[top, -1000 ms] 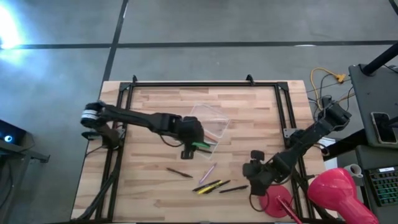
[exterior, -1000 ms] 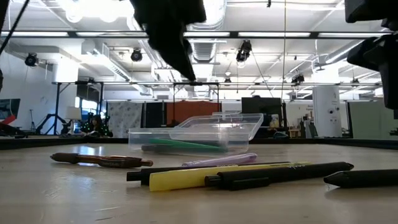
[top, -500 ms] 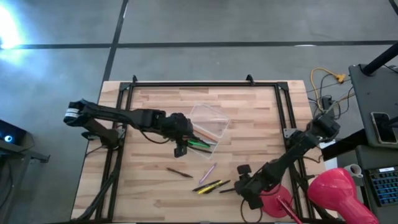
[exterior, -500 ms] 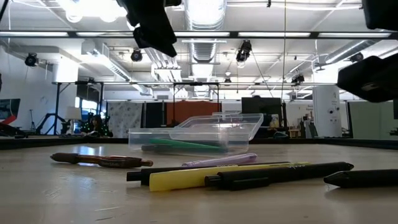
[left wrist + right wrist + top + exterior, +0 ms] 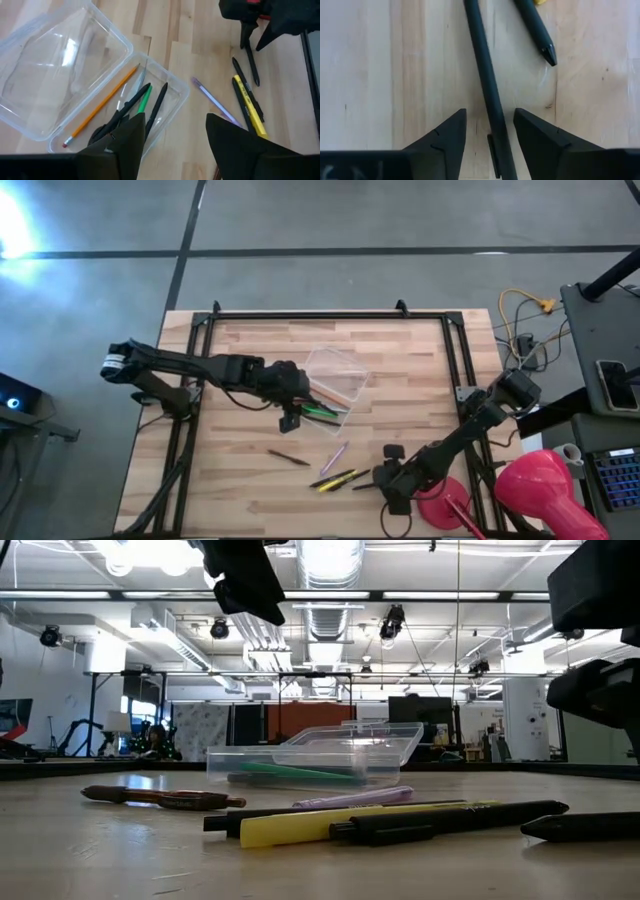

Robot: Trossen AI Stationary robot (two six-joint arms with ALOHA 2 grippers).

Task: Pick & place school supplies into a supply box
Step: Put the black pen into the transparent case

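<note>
The clear supply box (image 5: 335, 388) lies open on the table's middle, its lid (image 5: 55, 65) folded back. In its base (image 5: 165, 82) lie an orange pencil (image 5: 102, 105), a green pen (image 5: 143, 100) and a dark pen (image 5: 159, 107). My left gripper (image 5: 175, 135) hovers open above the box's near-left corner, holding nothing. On the table nearer me lie a brown pen (image 5: 288, 457), a lilac pen (image 5: 334, 457), a yellow pen (image 5: 335, 479) and a dark pen (image 5: 485, 85). My right gripper (image 5: 489, 125) is open, one finger on either side of that dark pen, along its length.
Another dark pen tip (image 5: 542, 42) lies close beside the straddled pen. Pink-red round objects (image 5: 535, 485) sit at the table's right near corner, with a thin red thing (image 5: 462, 513) on the flat one. Black frame rails (image 5: 190, 380) run along the table's sides.
My right gripper has moved left and toward the near edge, coming down over the dark pen. My left gripper has risen and drawn back a little to the left from the box. The pens and the box have stayed put.
</note>
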